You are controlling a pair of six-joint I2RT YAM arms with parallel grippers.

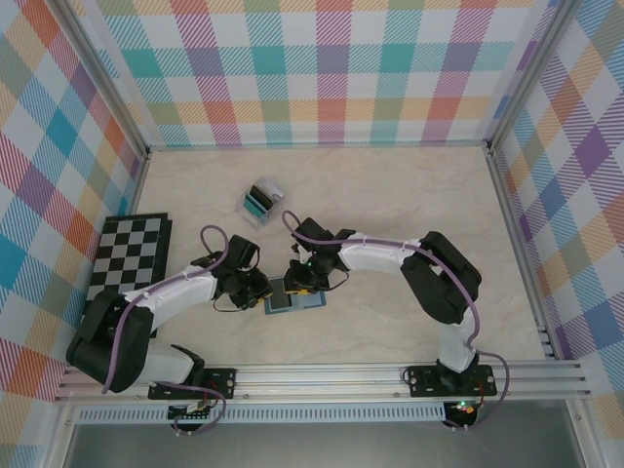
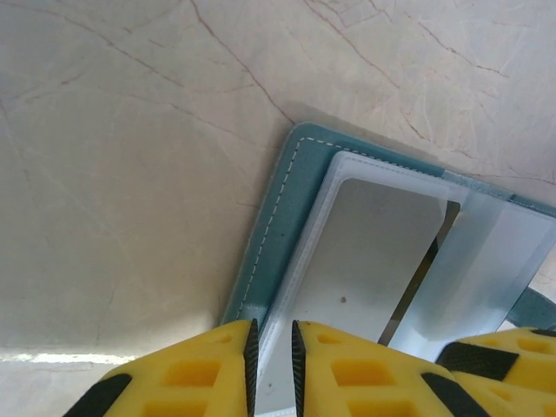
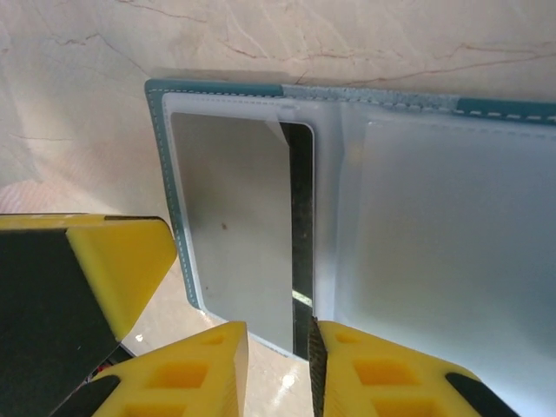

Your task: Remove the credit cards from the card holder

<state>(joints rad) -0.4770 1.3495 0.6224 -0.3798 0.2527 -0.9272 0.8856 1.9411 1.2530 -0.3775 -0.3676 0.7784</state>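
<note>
Slate-teal folding card holder lies open and flat on the marble-pattern tabletop, between the two grippers. Small clear plastic box sits beyond the holder, well apart, not involved.

Grey glossy card sits inside the holder's frosted clear pocket.

Left gripper: part open over the holder's outer edge, frosted rim between the pads.

Right gripper: jaws narrowed over the card's dark edge, on the holder's fold side. Can't tell whether the pads bite card, film or nothing yet.

My read: the step is to anchor the holder and draw out the first card.
- Left should pin the holder down, not lift it.
- Right needs card only. Catch the film too and the whole holder drags.
- The pocket mouth looks to face the holder's fold, so pull that way, low and parallel to the holder.
- The card is thin and slick, so slip is likely. Take a deeper bite before pulling.
- If the holder moves with the card, stop and regrip.
</note>
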